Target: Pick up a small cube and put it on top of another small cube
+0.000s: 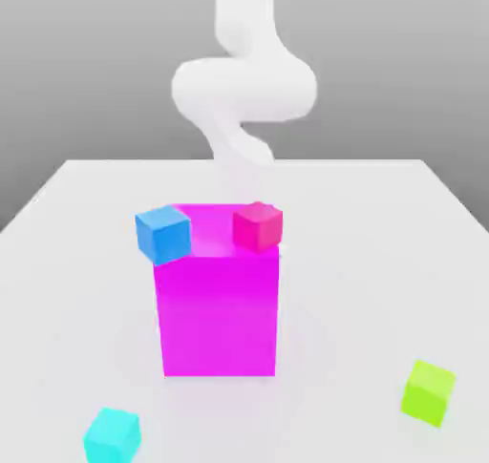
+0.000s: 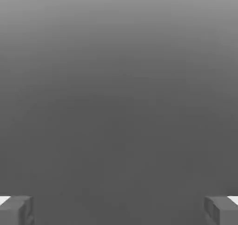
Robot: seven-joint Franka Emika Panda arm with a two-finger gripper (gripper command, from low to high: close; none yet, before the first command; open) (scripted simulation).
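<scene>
1. While the task asks for 1 small cube on top of another, we see no such stack, so we judge that we are at the very start.
2. Our jaws stand spread wide in the hand view, with nothing pinched between them.
3. The lime-green cube, which we take as the cube to lift, sits on the tabletop near the exterior view's right edge, well apart from the magenta block.
4. We judge that everything is left: reaching, gripping, lifting, placing and letting go. The task sentence does not tell us which cube is to be the base.
5. The cyan cube lies towards the exterior view's left, in the near part of the scene. The blue cube and the pink cube appear at the 2 sides of the block's upper part; we cannot tell exactly how they are supported.
6. The tabletop is pale and plain, with straight edges narrowing towards the far side, where the white arm comes down.
7. Behind it we see a plain grey backdrop, darker towards its foot, and we make out no furniture there.
</scene>
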